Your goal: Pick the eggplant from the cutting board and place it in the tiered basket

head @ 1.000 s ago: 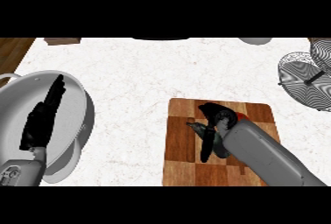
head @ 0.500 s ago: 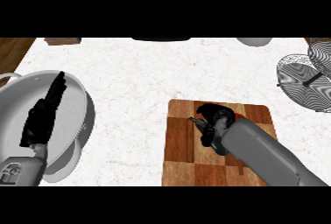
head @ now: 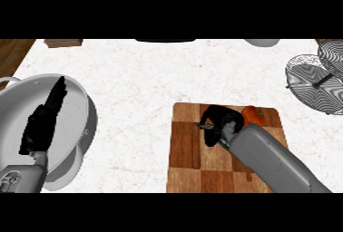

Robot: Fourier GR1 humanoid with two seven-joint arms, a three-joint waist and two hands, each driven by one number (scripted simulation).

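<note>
The wooden cutting board [head: 184, 154] lies at the lower middle of the head view. My right hand [head: 221, 124] is over its far half, fingers curled down round the eggplant [head: 252, 115]. Only a separate orange-red thing shows, to the right of the fingers; the hand hides the eggplant. The tiered basket [head: 315, 86], a wire one, stands at the right edge, well apart from the board. At the left, my left hand [head: 43, 122] rests open with its fingers straight.
A large grey pan [head: 77, 113] lies at the left under my left hand. A dark object [head: 164, 40], a brown block [head: 64, 43] and a white bowl [head: 261, 42] sit along the counter's far edge. White counter lies between board and basket.
My right hand has moved a little toward the board's far edge and its fingers have curled in round the eggplant. The left hand has stayed still.
</note>
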